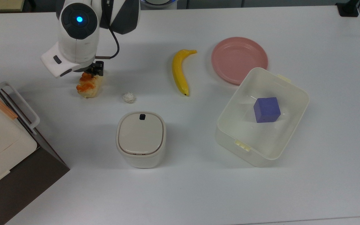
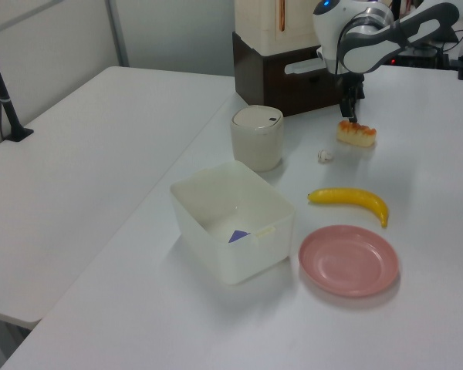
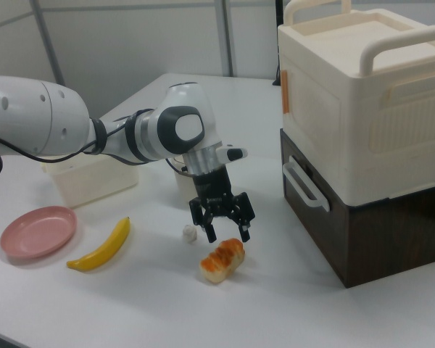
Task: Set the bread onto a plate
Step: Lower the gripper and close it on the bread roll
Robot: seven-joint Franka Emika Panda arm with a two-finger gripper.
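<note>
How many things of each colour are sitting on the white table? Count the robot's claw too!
Pink: 1, the plate
Yellow: 1, the banana
Purple: 1, the cube inside the tub
Cream with orange-brown top: 1, the bread
White or cream: 4, the tub, the lidded bin, the small crumpled ball, the stacked box
Black: 1, the gripper
Dark brown: 1, the drawer box under the stacked box
Total: 10
</note>
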